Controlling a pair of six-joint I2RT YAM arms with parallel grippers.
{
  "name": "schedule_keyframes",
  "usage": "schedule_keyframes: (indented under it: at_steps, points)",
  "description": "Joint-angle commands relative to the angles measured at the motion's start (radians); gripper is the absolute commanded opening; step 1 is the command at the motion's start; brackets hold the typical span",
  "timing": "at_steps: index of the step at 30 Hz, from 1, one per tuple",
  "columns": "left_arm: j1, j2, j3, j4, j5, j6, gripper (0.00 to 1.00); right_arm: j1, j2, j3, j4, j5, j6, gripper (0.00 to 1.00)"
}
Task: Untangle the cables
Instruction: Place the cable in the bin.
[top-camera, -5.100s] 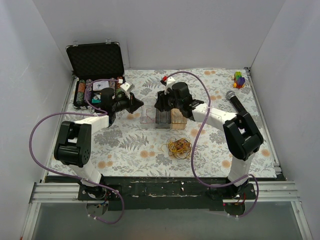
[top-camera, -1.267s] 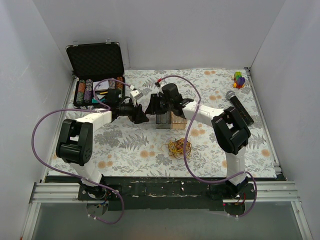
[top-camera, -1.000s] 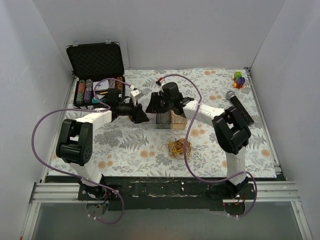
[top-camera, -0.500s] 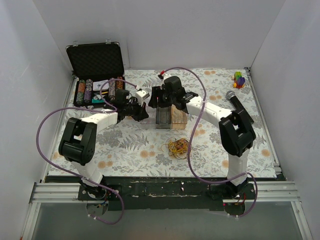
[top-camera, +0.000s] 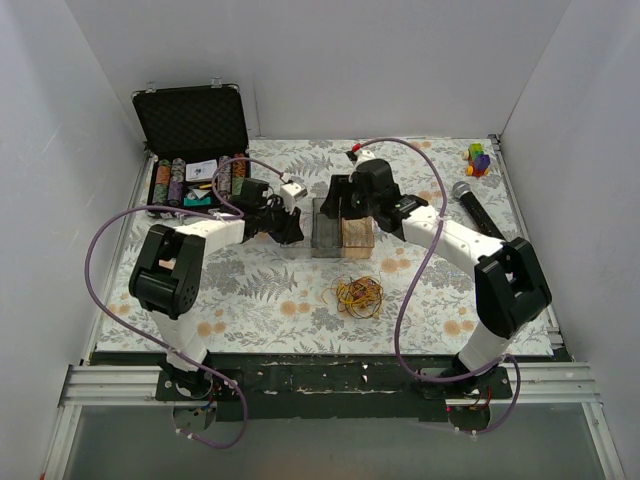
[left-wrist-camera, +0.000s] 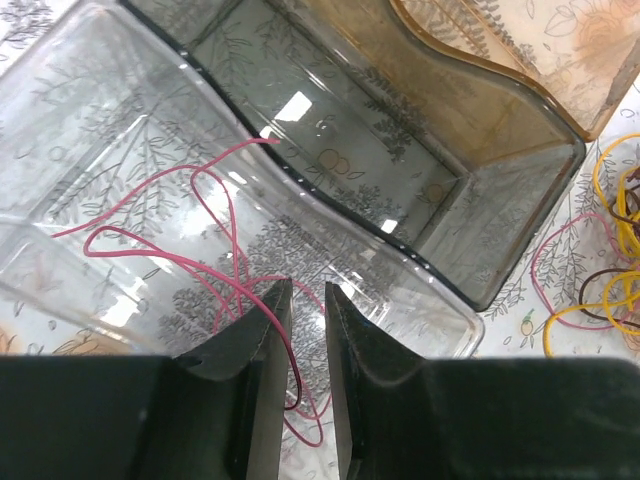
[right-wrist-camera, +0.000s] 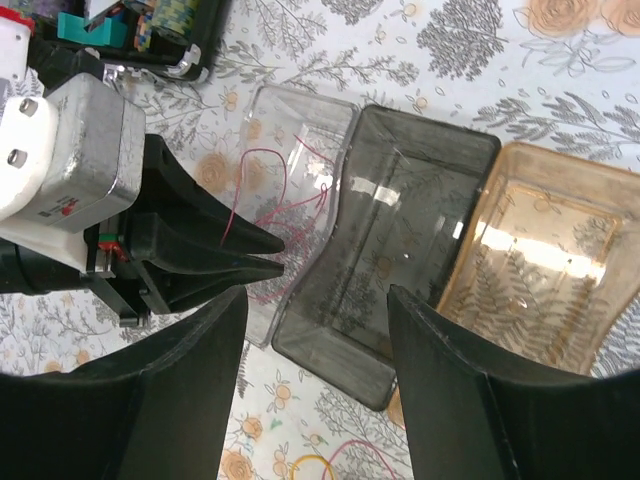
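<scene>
The left gripper (left-wrist-camera: 305, 292) holds its dark wedge fingers a narrow gap apart, gripping nothing, above a thin pink wire (left-wrist-camera: 232, 225) that loops inside the clear plastic bin (left-wrist-camera: 90, 110). The right gripper (right-wrist-camera: 315, 297) stands wide open and empty. The tangled cables (top-camera: 358, 294) lie on the floral cloth (top-camera: 250, 290), on the near side of the bins.

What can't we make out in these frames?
Top external: cables too small to trace single strands.
Left wrist: cables cut off by the right edge; near end of the pink wire hidden behind fingers of the left gripper.
Right wrist: cables cut off by the bottom edge.
</scene>
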Motion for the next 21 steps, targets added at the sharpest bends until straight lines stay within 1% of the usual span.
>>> schedule_keyframes:
  at_steps: [1,2,3,4,5,6,8,10,13,16,17,19,21]
  points:
    - [-0.027,0.017,0.052,-0.071,0.004,0.034,0.20,-0.006,-0.087,-0.078,0.084,0.007,0.023,0.66]
    - [-0.030,0.025,0.063,-0.083,-0.003,0.039,0.20,-0.006,-0.098,-0.093,0.092,0.007,0.029,0.66]
    - [-0.031,0.032,0.072,-0.099,-0.007,0.048,0.23,-0.008,-0.112,-0.111,0.104,0.002,0.032,0.66]
    - [-0.034,0.038,0.084,-0.111,-0.011,0.051,0.28,-0.008,-0.120,-0.128,0.115,-0.007,0.036,0.66]
    - [-0.034,0.040,0.098,-0.129,-0.008,0.057,0.36,-0.008,-0.126,-0.141,0.116,-0.008,0.039,0.66]
    - [-0.034,0.036,0.109,-0.142,-0.010,0.059,0.42,-0.008,-0.132,-0.151,0.118,-0.008,0.039,0.66]
    - [-0.034,0.013,0.127,-0.165,-0.002,0.068,0.47,-0.008,-0.143,-0.173,0.124,-0.008,0.043,0.66]
    - [-0.034,-0.015,0.146,-0.188,-0.005,0.076,0.56,-0.009,-0.150,-0.187,0.127,-0.011,0.044,0.66]
    - [-0.034,-0.052,0.187,-0.258,-0.013,0.088,0.65,-0.011,-0.161,-0.204,0.135,-0.015,0.047,0.66]
    - [-0.034,-0.090,0.221,-0.319,-0.023,0.100,0.67,-0.013,-0.166,-0.216,0.143,-0.019,0.050,0.66]
    - [-0.034,-0.098,0.229,-0.335,-0.027,0.102,0.73,-0.013,-0.169,-0.219,0.146,-0.021,0.053,0.66]
    - [-0.036,-0.115,0.244,-0.373,-0.037,0.113,0.91,-0.014,-0.167,-0.224,0.153,-0.025,0.056,0.66]
    - [-0.040,-0.121,0.259,-0.410,-0.056,0.132,0.94,-0.014,-0.166,-0.225,0.159,-0.030,0.062,0.66]
